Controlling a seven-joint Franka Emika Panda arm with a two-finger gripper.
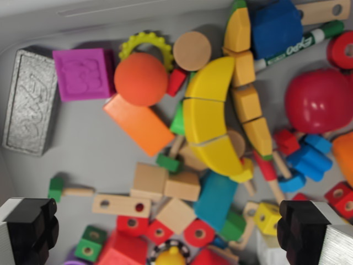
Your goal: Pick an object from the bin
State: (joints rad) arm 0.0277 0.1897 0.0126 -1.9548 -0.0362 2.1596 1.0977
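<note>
From the wrist view, much of the pile is cut off. Along the bottom edge a red block [122, 249], a purple scrap and a yellow-topped piece [171, 255] run out of sight, so I cannot tell what they are. At the right edge an orange shape [345, 157] and a red ring [342, 48] are only partly seen. The whole picture is a little soft, and the raised lettering on the silver bar [30, 102] is hard to read.

The gripper [168, 234] stands wide open, its black fingertips [30, 226] in the two bottom corners, holding nothing. Between and just above them lie small wooden blocks [165, 185], red holed cubes [198, 232] and a teal block [215, 200]. Farther up the frame, well clear of the fingers, the yellow sliced banana [208, 113] curves through the middle, touching a second segmented yellow piece [248, 94] on the wrist view's right. An orange ball [140, 79] sits beside a magenta block [84, 73], with an orange slab [139, 124] just below. A big red ball [320, 100], a blue block [277, 27] and a green marker [300, 43] fill the upper right.

Everything rests on the bin [83, 160], a smooth pale grey floor with a light wall rising along the top. Nothing of the room beyond shows.
</note>
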